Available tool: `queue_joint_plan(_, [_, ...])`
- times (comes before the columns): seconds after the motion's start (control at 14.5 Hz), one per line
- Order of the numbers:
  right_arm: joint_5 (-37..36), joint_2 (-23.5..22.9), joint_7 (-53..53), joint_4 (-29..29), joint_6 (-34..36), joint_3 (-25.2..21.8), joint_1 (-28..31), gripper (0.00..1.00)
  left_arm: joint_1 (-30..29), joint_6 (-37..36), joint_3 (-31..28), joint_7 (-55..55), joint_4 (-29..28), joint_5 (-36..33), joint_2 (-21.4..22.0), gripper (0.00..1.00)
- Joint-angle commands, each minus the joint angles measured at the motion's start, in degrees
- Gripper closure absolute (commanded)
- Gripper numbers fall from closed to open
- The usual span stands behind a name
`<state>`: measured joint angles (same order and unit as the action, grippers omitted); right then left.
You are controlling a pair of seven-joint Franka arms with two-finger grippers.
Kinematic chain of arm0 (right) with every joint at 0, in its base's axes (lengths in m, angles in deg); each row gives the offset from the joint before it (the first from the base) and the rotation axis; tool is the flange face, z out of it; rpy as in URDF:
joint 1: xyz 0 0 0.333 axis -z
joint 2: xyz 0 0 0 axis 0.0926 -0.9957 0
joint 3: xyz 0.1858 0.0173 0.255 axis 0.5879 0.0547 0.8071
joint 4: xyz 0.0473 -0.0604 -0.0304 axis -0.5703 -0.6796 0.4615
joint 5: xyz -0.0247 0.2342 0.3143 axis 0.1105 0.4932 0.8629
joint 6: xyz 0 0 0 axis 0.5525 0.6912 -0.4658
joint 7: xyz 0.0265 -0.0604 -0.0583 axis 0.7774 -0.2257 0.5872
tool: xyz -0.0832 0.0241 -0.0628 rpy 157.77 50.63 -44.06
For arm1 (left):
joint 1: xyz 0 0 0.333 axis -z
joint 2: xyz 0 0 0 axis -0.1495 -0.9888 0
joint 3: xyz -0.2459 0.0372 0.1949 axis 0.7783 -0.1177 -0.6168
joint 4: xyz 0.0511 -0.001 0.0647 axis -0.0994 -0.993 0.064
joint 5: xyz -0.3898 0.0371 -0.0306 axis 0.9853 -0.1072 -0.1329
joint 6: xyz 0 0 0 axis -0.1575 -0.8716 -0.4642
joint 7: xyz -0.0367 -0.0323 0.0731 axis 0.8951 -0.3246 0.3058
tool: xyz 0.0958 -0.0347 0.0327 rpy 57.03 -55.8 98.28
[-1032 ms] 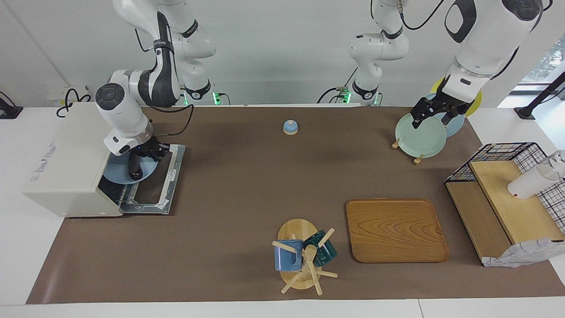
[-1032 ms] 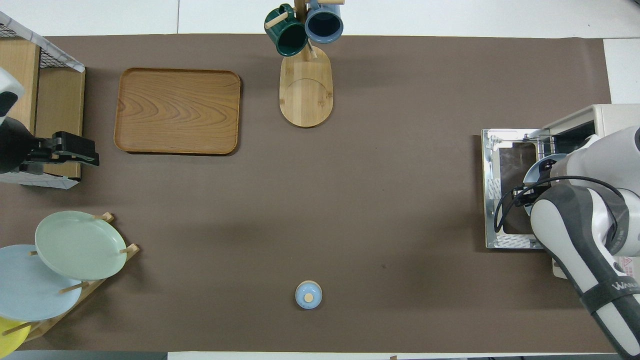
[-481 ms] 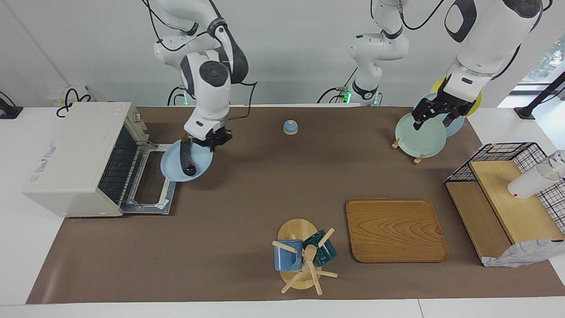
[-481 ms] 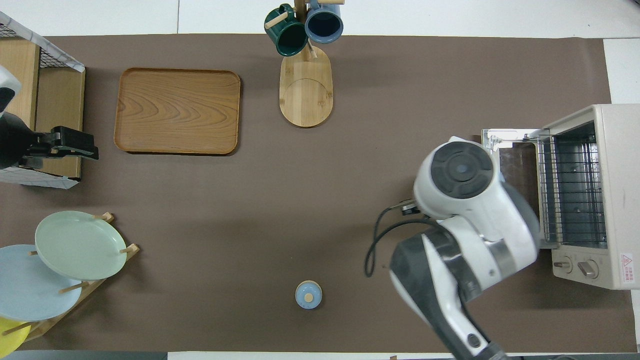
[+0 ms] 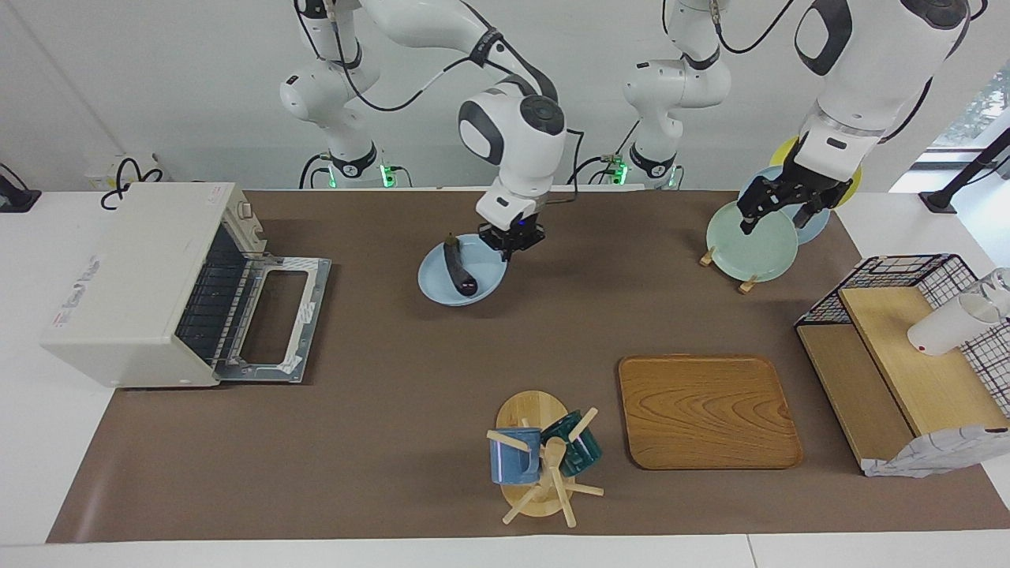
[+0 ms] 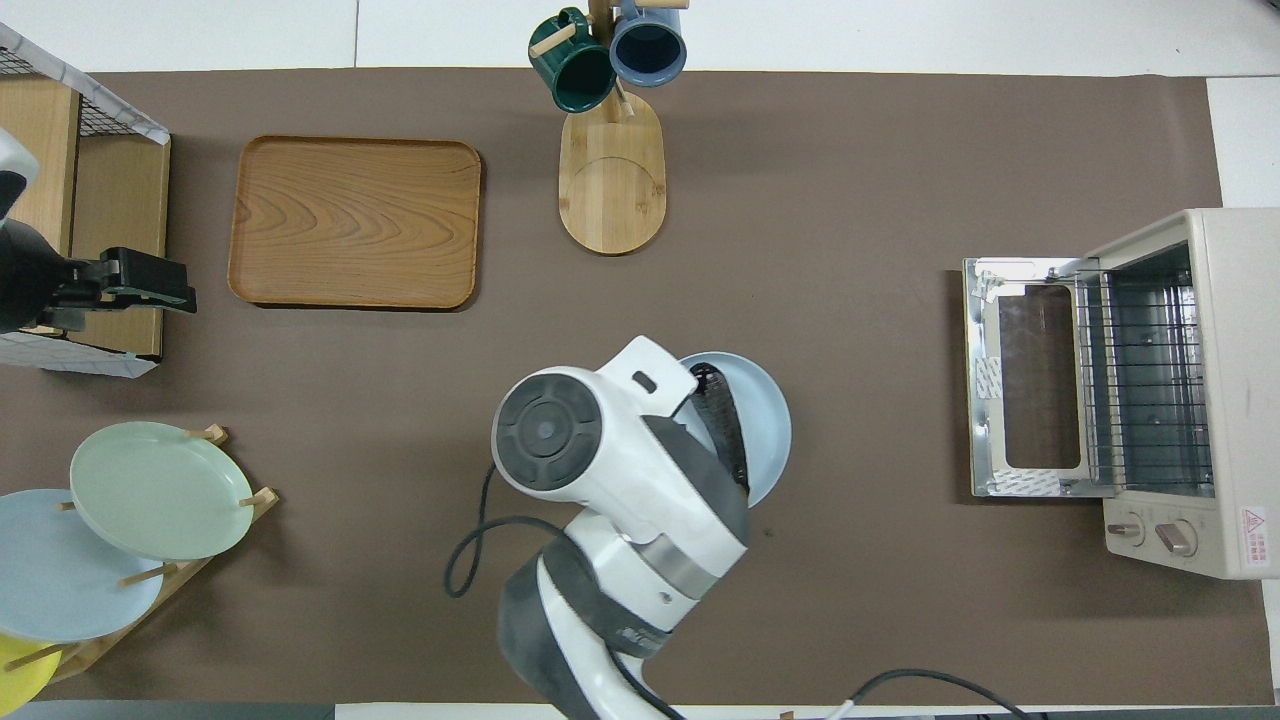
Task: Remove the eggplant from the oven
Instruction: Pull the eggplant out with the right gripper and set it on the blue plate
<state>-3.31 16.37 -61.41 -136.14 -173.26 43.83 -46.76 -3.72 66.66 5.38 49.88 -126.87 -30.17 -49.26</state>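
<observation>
The dark eggplant [image 5: 459,268] lies on a light blue plate [image 5: 442,290] at mid-table, well clear of the cream oven [image 5: 126,276]. The oven's door [image 5: 276,315] lies open and its rack is bare. My right gripper [image 5: 511,241] is shut on the plate's rim on the side toward the left arm's end of the table. I cannot tell whether the plate rests on the mat. In the overhead view the right arm covers the gripper and part of the eggplant [image 6: 728,415] on the plate [image 6: 768,425]; the oven [image 6: 1200,390] is open. My left gripper [image 5: 769,213] waits open near the plate rack.
A green plate [image 5: 751,241] stands on the rack with blue and yellow plates. A small blue knobbed lid [image 5: 519,227] sits near the robots. A mug tree [image 5: 540,457], a wooden tray [image 5: 706,410] and a wire-and-wood shelf [image 5: 907,339] stand farther out.
My right gripper has drawn the plate with the eggplant out of the oven and carried it to mid-table. The left arm has not moved.
</observation>
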Motion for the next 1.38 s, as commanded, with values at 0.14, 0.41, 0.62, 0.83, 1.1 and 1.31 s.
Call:
queue_joint_plan(0.14, [4.08, -4.44, -2.09, 3.34, -5.55, -0.34, -0.22, 1.0, -0.49, 2.16, 0.33, 0.82, -1.29, -0.23, 0.59, 0.0])
queue_joint_plan(0.41, [7.09, -5.06, -1.74, 3.86, -8.65, -0.43, 2.23, 0.61, -0.4, 2.6, 0.42, 0.82, -1.2, -0.14, 0.24, 0.0])
queue_joint_plan(0.62, [6.2, -3.83, 4.56, 4.22, -4.88, -0.95, 6.62, 0.58, 0.13, 2.86, 0.33, 0.82, -1.12, 0.65, -0.03, 0.0])
queue_joint_plan(0.83, [6.11, 0.73, 18.26, 1.33, 3.37, -1.04, 15.22, 0.64, 0.48, 4.09, 0.77, 0.56, -1.12, 2.57, -0.99, 0.0])
queue_joint_plan(1.1, [1.83, 7.24, 27.33, -12.55, 0.77, -1.04, 25.43, 0.82, 4.95, 5.15, 1.12, -3.55, -1.38, 4.78, -2.66, 0.0])
queue_joint_plan(1.31, [-2.58, 9.7, 28.5, -21.59, -7.2, -1.04, 28.6, 0.83, 11.97, 9.26, 1.12, -16.37, -3.83, 5.48, -3.46, 0.0])
